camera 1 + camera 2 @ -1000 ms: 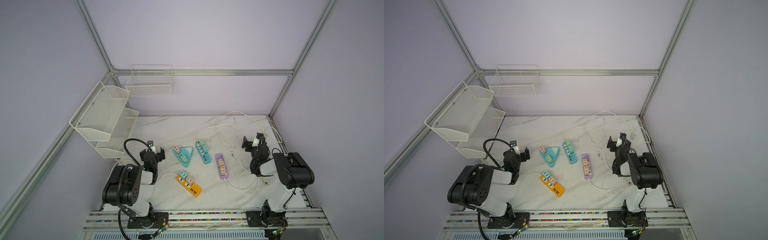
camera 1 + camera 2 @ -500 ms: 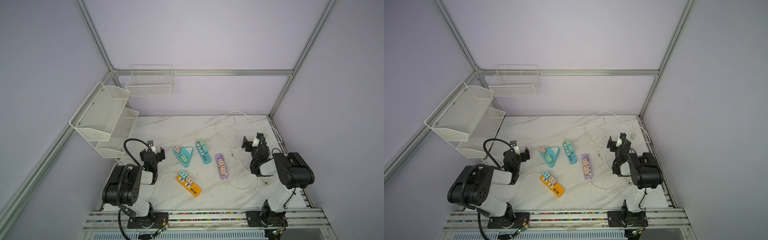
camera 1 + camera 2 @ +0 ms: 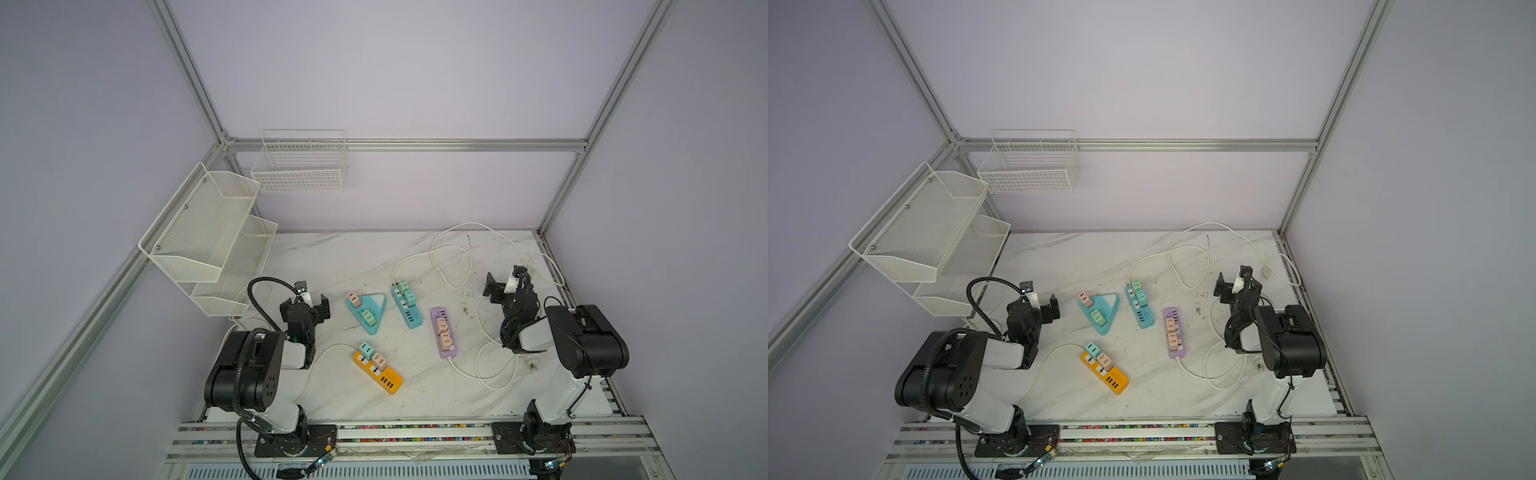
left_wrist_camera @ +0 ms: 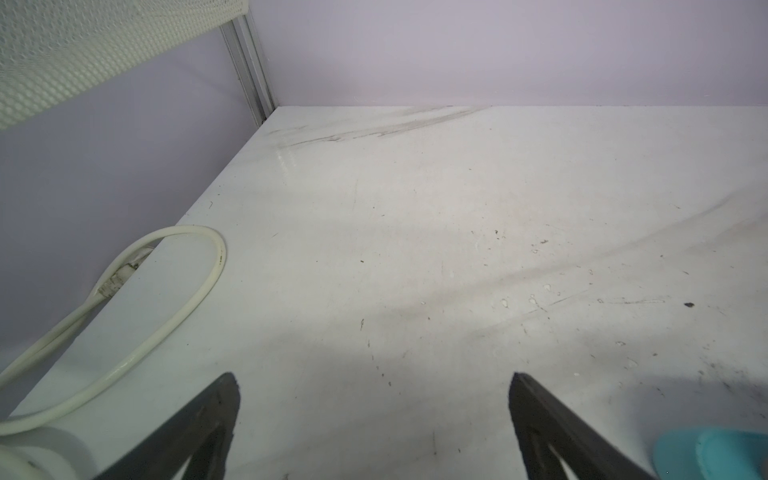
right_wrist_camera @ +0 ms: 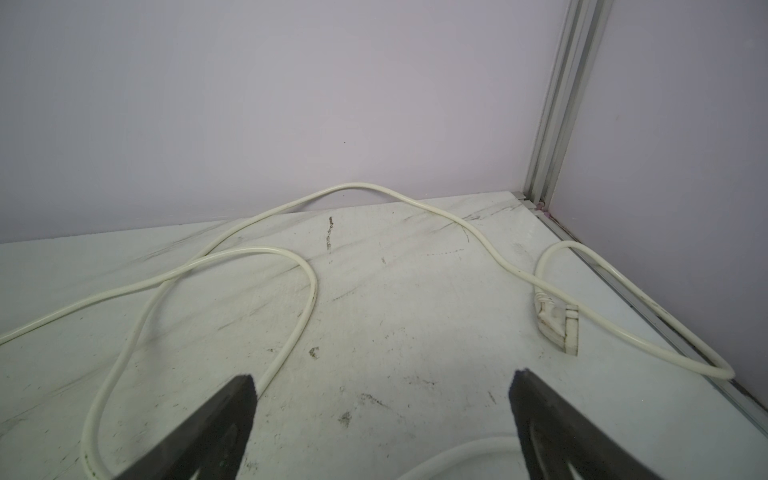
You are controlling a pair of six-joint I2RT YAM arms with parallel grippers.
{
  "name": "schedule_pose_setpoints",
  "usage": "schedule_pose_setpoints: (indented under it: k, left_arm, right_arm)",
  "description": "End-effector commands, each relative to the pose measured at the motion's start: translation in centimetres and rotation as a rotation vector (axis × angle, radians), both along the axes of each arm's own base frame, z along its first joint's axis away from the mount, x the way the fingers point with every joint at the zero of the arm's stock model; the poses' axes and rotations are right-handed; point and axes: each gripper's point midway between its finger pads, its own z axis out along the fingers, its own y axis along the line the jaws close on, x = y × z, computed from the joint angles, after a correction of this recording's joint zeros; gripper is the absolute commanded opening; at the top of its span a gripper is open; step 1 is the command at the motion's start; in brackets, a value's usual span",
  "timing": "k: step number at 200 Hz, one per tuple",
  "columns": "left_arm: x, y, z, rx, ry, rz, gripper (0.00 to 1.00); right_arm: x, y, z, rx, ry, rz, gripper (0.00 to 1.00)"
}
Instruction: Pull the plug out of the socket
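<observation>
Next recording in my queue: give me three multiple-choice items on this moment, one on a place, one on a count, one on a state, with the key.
1. Where does the orange strip lie?
A. nearest the front edge of the table
B. in the wire basket
C. against the back wall

2. How many power strips lie on the table?
A. three
B. four
C. five

3. How do the jaws of the left gripper and the right gripper stand?
A. both open, empty
B. left shut on a plug
C. right shut on a cord

Key:
1 A: in both top views it sits closer to the front than any other strip.
2 B: orange strip, purple strip, long teal strip, triangular teal strip.
3 A: each wrist view shows the jaws wide apart with nothing held between them.
</observation>
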Motion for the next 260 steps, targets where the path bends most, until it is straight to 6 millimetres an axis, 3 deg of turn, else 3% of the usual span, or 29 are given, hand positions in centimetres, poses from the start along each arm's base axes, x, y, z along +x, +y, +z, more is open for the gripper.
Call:
schedule_pose_setpoints:
  k: [1, 98, 153, 161, 226, 250, 260]
  left_arm:
    - [1.2, 0.1, 2.6, 0.014, -0.085, -0.006, 1.0]
    - [1.2, -0.4, 3.0, 0.018, -0.091, -0.038, 1.0]
    - [0.5, -0.7, 5.0, 0.017, -0.089, -0.047, 1.0]
    - [0.3, -0.7, 6.6, 0.017, -0.124, -0.048, 1.0]
    - [-1.1, -0.9, 10.8, -0.136, -0.149, -0.023, 1.0]
    - [-1.7, 0.1, 11.9, -0.271, -0.144, 0.079, 1.0]
    - [-1.9, 0.3, 12.2, -0.314, -0.13, 0.114, 1.0]
  right_arm:
    - [0.2, 0.2, 1.3, -0.017, -0.048, 0.004, 0.97]
    - [-0.2, 0.0, 1.9, -0.012, -0.063, -0.007, 0.97]
    - [-1.3, 0.0, 4.1, -0.003, -0.095, -0.006, 0.98]
    - [-1.3, 0.1, 4.5, -0.004, -0.1, 0.001, 0.98]
    - [-1.0, -0.8, 9.2, 0.168, -0.111, -0.068, 0.97]
    - [-1.5, -2.9, 9.3, 0.399, -0.092, -0.216, 0.97]
    - [-1.5, -2.7, 9.4, 0.401, -0.074, -0.205, 0.97]
